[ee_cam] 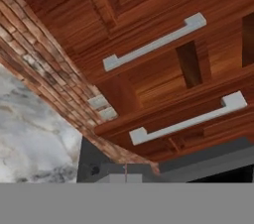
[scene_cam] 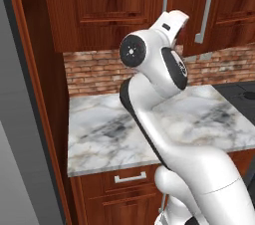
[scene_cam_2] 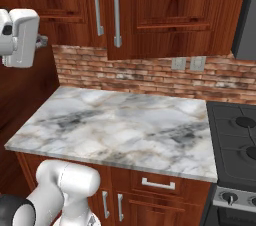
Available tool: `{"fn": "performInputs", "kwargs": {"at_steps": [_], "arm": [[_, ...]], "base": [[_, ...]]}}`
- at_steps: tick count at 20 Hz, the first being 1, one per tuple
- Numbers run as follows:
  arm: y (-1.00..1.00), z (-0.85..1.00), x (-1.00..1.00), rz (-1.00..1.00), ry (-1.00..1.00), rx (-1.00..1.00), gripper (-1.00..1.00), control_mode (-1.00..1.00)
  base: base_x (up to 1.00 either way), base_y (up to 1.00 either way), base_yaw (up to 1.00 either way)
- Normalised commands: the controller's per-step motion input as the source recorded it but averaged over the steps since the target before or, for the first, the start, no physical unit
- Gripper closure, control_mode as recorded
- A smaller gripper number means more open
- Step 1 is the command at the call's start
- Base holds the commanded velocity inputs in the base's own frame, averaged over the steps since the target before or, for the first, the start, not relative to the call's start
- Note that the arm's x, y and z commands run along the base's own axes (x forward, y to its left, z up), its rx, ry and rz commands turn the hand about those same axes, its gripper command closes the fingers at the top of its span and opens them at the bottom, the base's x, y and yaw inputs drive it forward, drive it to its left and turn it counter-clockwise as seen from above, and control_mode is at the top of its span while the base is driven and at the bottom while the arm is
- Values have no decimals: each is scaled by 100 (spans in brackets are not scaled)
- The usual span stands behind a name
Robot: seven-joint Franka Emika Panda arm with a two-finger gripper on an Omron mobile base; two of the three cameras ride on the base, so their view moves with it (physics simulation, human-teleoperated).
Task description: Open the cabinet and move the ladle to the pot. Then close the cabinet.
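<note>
Reddish-brown cabinet (scene_cam_2: 150,10) doors looked rigid, hinged; best gripped at a silver bar handle (scene_cam_2: 116,12); gripper (scene_cam_2: 41,41) jaws clenched empty.

Reddish-brown cabinet (scene_cam_2: 165,10), silver handles (scene_cam_2: 116,12), red brick backsplash (scene_cam_2: 150,77), grey-veined marble counter (scene_cam_2: 125,130).

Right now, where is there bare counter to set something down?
The marble counter lies bare from the brick backsplash to its front edge, and from its left end to the stove. Tighter near the cabinet, where door handles project.
</note>
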Motion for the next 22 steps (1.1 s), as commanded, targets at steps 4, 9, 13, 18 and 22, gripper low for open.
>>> {"fn": "performInputs", "kwargs": {"at_steps": [4, 9, 13, 18, 22], "arm": [[-36, 0, 30, -5, 0, -1, 100, -100], [-30, 0, 30, -4, 0, -2, 100, -100], [-11, 0, 43, -1, 0, -2, 100, -100], [-17, 0, 41, 0, 0, -2, 100, -100], [-26, 0, 28, 0, 0, -1, 100, -100]], "base": [[0, 0, 0], [0, 0, 0], [0, 0, 0], [0, 0, 0], [0, 0, 0]]}}
